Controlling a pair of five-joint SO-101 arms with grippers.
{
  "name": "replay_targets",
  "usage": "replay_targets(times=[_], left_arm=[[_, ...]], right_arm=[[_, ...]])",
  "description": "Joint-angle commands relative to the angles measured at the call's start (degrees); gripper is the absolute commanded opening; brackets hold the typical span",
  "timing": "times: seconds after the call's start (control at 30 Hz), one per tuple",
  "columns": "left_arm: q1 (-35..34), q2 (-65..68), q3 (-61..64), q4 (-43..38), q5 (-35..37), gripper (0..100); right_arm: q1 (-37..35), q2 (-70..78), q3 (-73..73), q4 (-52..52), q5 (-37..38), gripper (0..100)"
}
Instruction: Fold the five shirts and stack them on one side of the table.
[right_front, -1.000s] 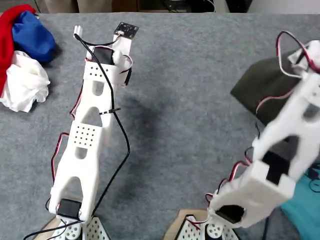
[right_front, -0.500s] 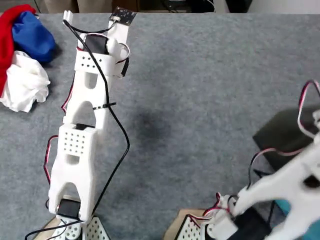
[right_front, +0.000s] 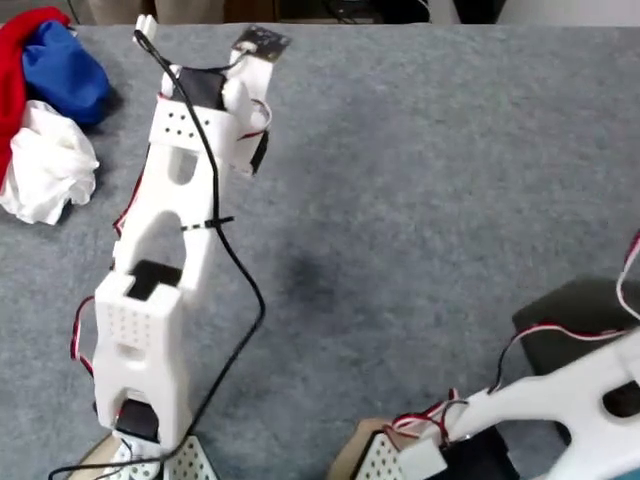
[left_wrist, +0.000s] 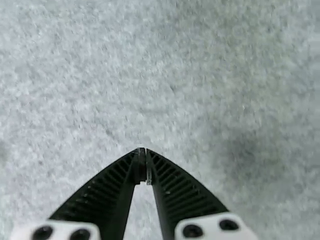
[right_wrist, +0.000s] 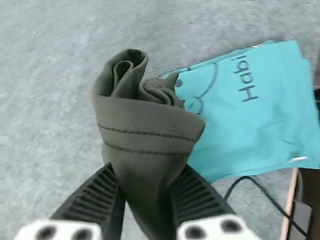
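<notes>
High view: a grey-covered table (right_front: 430, 170) seen from above, with two white robot arms rising from its near edge. The left arm (right_front: 165, 230) stretches far out across the table, its wrist over bare grey cloth. Three crumpled shirts lie in a heap well apart from that wrist, off to its left at the far corner. They are a red shirt (right_front: 18, 50), a blue shirt (right_front: 65, 70) lying against it, and a white shirt (right_front: 45, 165) just beside both. The right arm (right_front: 570, 400) reaches off to the right, out of the picture. An olive shirt (right_front: 590, 300) shows as a dark patch just beyond the arm, partly covered by the arm and its red and white wires.

Left wrist view: the left gripper (left_wrist: 142, 167) has two black ribbed fingers pressed together, tip to tip. Grey table cloth lies beneath and beyond the tips.

Right wrist view: the right gripper (right_wrist: 145, 172) pinches the olive shirt between its two black fingers (right_wrist: 97, 192). The cloth fills the gap between them. It bunches into a thick roll of folds reaching out past the fingertips, with a stitched hem running across it. A teal shirt (right_wrist: 250, 110) lies flat on the table beyond the fingertips and off to one side. The olive roll overlaps its nearest corner in this view, and it is not clear whether the two touch. A thin black cable (right_wrist: 250, 182) loops just beside the teal shirt's edge.
</notes>
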Motion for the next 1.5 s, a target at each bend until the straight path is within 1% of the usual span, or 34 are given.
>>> replay_targets(times=[0.0,0.17,0.33,0.43,0.6,0.67,0.77,0.87,0.97,1.13,1.37,1.47], left_arm=[[1.41,-7.16,4.13,0.7,0.0,2],[1.67,-12.97,10.46,0.62,0.0,2],[1.67,-17.27,16.35,0.62,0.0,2],[1.49,-18.95,19.25,0.62,0.0,2],[1.67,-21.23,22.95,0.62,0.18,2],[1.76,-21.85,23.3,0.62,1.58,2],[1.67,-22.02,23.47,0.62,2.02,2],[1.67,-22.02,23.47,0.62,2.02,2],[1.67,-22.02,23.47,0.62,2.11,2],[1.67,-22.02,23.47,0.62,2.11,2],[1.67,-21.76,23.47,0.62,2.11,2],[1.67,-21.76,23.47,0.62,2.02,2]], right_arm=[[5.05,-1.71,2.15,-3.43,2.55,0.6],[11.82,-1.71,7.16,-12.22,4.92,0.6],[12.35,-1.8,11.3,-17.14,4.31,0.6],[10.59,-2.07,9.98,-17.23,3.78,0.6],[5.23,-2.07,5.49,-16.97,-1.49,0.6],[3.38,-1.98,4.62,-17.05,-3.78,0.6],[3.21,-1.54,5.32,-17.32,-4.92,0.6],[5.93,-0.84,8.57,-17.49,-4.48,0.6],[9.27,0.48,13.85,-22.59,-3.43,0.7],[16.13,2.33,23.25,-32.26,2.02,0.7],[25.19,3.38,28.18,-34.73,11.34,0.8],[28.09,4.7,29.32,-38.42,14.33,0.9]])
